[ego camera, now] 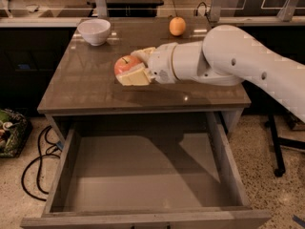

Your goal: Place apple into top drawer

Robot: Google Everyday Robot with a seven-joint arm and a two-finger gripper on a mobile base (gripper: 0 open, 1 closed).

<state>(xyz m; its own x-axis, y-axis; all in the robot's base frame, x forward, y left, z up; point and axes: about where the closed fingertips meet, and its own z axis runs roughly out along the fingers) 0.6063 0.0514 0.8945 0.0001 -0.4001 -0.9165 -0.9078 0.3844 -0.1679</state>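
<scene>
The red-pink apple [126, 64] is held between the pale fingers [133, 77] of my gripper [131, 67], above the middle of the brown table top [81, 87]. The gripper is shut on the apple, with one finger in front of it and one behind it. The white arm reaches in from the right. The top drawer [143, 175] is pulled wide open below the table's front edge, and its flat grey bottom is bare. The apple is above the table, behind the drawer's opening.
A white bowl [94, 31] stands at the table's back left. A small orange fruit [177, 26] sits at the back centre. Black cables [35, 161] and a basket [9, 132] lie on the floor at the left. A chair base [279, 147] stands at the right.
</scene>
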